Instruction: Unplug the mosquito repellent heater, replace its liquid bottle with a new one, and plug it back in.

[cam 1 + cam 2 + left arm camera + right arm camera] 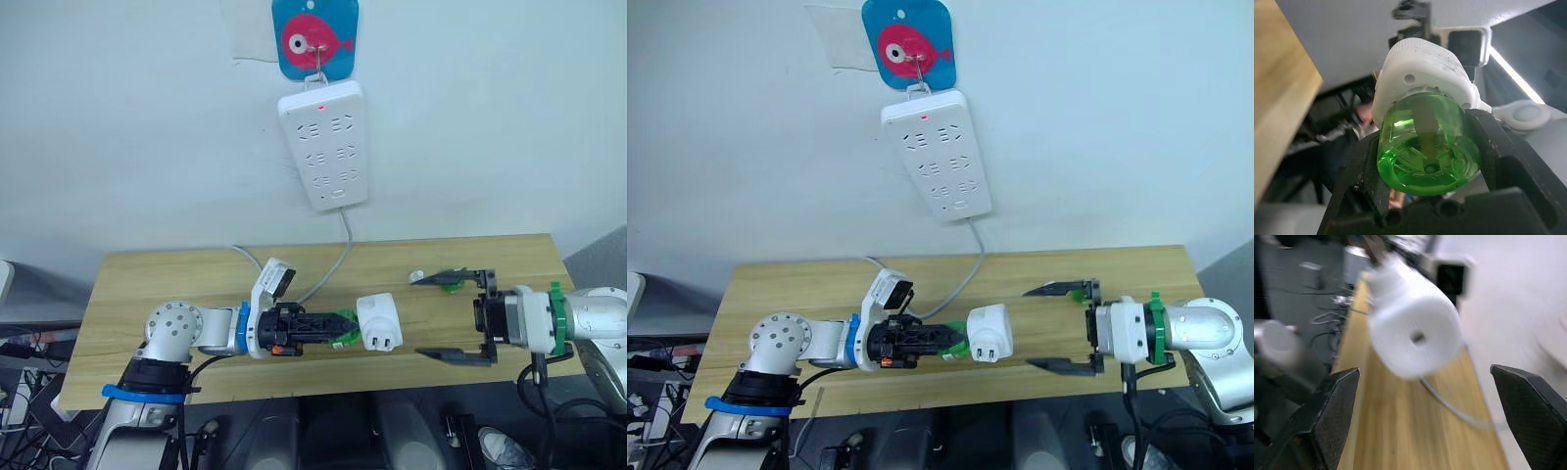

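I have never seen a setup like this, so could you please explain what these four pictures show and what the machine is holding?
It is a two-armed robot at a wooden table. The two wide pictures come from cameras in its head, looking down over its arms. The other two come from cameras on its wrists, looking along the fingers.

The left gripper is shut on a green liquid bottle screwed into the white mosquito repellent heater, which is unplugged. The right gripper is open and faces the heater's round top. A white power strip hangs on the wall from a fish-picture hook, its cable trailing onto the table. A small white cap and another green liquid bottle lie near the right gripper.
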